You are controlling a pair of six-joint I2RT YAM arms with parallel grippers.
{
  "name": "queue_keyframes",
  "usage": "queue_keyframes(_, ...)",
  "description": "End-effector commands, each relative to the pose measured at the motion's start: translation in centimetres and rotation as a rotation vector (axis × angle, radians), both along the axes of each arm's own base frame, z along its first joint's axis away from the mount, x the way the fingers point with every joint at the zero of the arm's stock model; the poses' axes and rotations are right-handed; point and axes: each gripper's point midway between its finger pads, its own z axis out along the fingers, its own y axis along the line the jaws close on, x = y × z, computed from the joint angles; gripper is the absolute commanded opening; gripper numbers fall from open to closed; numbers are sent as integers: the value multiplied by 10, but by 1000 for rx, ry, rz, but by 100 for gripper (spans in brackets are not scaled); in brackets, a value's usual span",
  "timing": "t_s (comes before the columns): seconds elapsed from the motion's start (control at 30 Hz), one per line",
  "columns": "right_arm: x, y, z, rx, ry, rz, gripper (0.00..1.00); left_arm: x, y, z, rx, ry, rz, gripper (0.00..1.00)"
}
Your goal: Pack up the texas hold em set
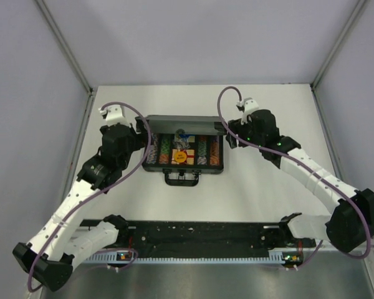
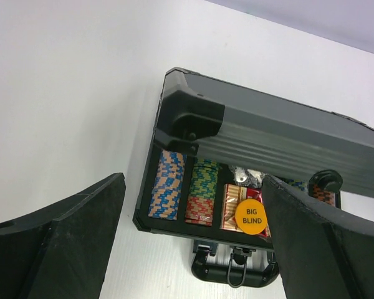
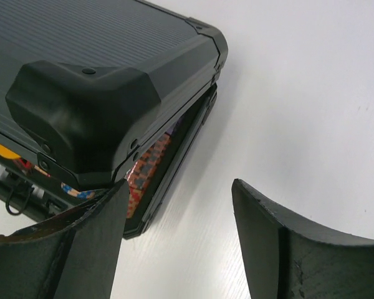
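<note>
Top external: where does the poker case point(image 1: 184, 152) sit?
– Mid-table on the white tabletop point(image 1: 255, 199), handle point(image 1: 181, 179) toward the arm bases, lid point(image 1: 184, 121) half-open over the chip rows point(image 1: 165, 151). Pale grey walls point(image 1: 199, 37) and metal frame posts point(image 1: 65, 43) stand around.

Left wrist?
– Here the left gripper point(image 2: 193, 180) is spread wide, gripping nothing, at the case's left end. An orange BIG BLIND button point(image 2: 252, 215) lies under the lid.

Right wrist?
– Here the right gripper point(image 3: 179, 184) is likewise parted and empty, by the case's right corner, over bare white surface.

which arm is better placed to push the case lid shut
Right, probably: the right gripper, open, sits close beside a corner of the lid. The left gripper, also open, hangs farther back from its end of the lid.
</note>
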Motion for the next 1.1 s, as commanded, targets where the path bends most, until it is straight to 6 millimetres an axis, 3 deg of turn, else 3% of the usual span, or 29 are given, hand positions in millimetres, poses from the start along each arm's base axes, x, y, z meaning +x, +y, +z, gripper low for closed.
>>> queue_keyframes(0.0, -15, 2, 21, 75, -19, 19, 67, 3, 1, 0, -35, -16, 27, 96)
queue_keyframes(0.27, -71, 6, -15, 106, 157, 92, 64, 6, 4, -23, -38, 32, 70, 96)
queue_keyframes(0.47, -92, 25, -7, 111, 77, 121, 62, 13, 12, -51, -25, 121, 125, 96)
queue_keyframes(0.67, -110, 75, -4, 95, 45, 301, 54, 21, 8, -79, -76, 214, 82, 96)
queue_keyframes(0.9, -145, 149, -38, -76, 14, 513, 23, 26, -8, -129, -207, 343, -41, 91)
queue_keyframes(1.07, -155, 187, -54, -134, -2, 602, 16, 14, -3, -159, -210, 430, -15, 88)
